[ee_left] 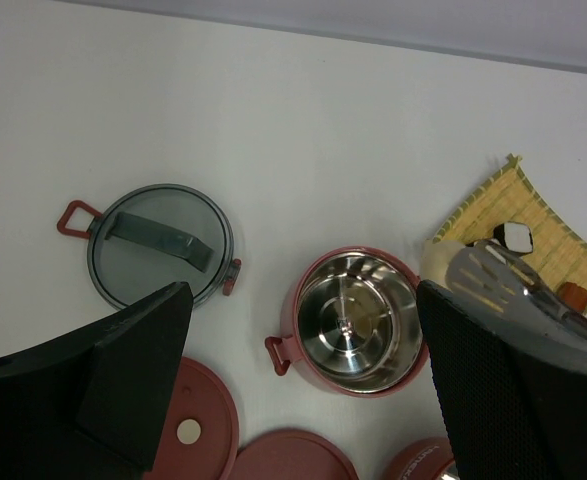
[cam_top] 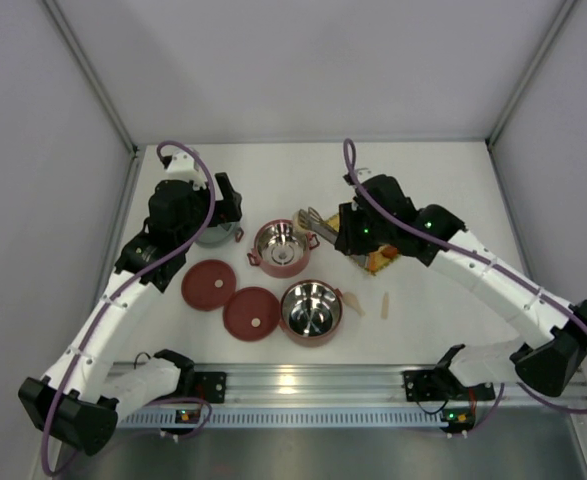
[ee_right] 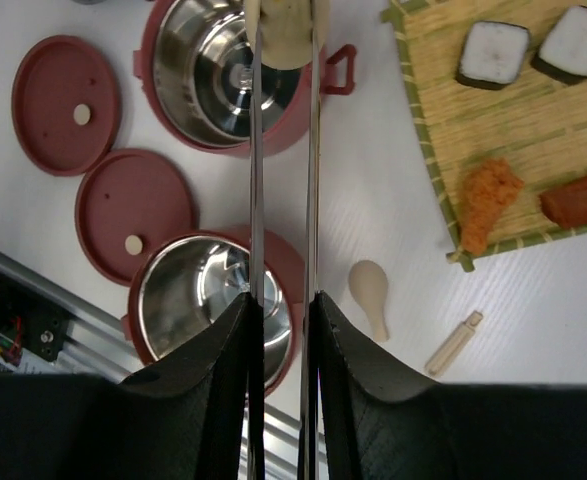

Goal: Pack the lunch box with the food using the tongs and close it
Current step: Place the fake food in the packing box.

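Note:
My right gripper [ee_right: 283, 300] is shut on the tongs [ee_right: 254, 170], whose two slim arms run away from it. Their tips pinch a pale round food piece [ee_right: 288, 30] at the rim of the far lunch box bowl [ee_right: 208, 75]; the left wrist view shows that piece [ee_left: 440, 262] beside the bowl [ee_left: 358, 320]. The near bowl [ee_right: 198, 290] is empty. Two black-wrapped rolls [ee_right: 493, 52] and orange pieces [ee_right: 488, 200] lie on the yellow mat [ee_right: 443, 120]. Two maroon lids [cam_top: 210, 285] lie left of the bowls. My left gripper [cam_top: 223, 215] hangs open and holds nothing.
A grey see-through lid with red clasps [ee_left: 160, 243] lies on the table below the left gripper. A beige spoon [ee_right: 370, 295] and short stick [ee_right: 455, 342] lie near the mat's front corner. The metal rail [cam_top: 303, 385] runs along the near edge.

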### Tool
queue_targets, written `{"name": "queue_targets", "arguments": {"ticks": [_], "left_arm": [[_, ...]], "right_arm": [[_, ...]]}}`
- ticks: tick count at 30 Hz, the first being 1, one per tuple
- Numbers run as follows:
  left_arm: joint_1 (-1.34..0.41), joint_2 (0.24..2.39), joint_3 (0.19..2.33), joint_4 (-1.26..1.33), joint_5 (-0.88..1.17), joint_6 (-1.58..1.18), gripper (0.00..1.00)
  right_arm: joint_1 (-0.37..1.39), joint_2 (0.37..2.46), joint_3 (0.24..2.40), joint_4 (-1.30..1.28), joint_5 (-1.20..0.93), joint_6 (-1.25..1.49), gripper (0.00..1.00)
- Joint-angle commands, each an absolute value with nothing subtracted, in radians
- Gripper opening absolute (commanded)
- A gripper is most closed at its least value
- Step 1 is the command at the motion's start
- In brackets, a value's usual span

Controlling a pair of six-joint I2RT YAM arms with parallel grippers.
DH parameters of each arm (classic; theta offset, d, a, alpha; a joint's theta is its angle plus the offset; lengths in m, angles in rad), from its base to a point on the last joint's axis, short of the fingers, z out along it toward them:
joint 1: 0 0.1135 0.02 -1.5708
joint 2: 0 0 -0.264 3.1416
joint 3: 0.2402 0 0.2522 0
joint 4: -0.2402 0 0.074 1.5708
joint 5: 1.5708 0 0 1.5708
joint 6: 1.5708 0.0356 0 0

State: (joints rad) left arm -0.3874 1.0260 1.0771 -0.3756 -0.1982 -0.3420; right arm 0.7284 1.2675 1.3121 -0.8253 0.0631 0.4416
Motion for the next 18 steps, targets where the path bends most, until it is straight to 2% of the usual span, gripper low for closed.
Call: {"name": "queue_targets", "arguments": {"ticks": [1,13,17,18], "left_arm": [[-0.385,1.028,1.106,-0.364,-0.196,-0.35,0.99],[-0.385,1.028,1.108,-0.365,-0.193,-0.348,0.99],[-0.385,1.028,1.108,-0.365,-0.193,-0.348,0.99],[-0.385,1.028,1.108,-0.365,-0.192,-0.348,0.99]], "right_arm": [[0.807,1.316,1.405,-0.761,0.084,0.466,0.0],[0.936,1.499,1.471,-0.715,0.094,0.479,0.01],[0.945,1.529,1.476,-0.712,0.103,0.482,0.06],[0.945,1.529,1.477,-0.712,0.107,0.48,0.09]]}}
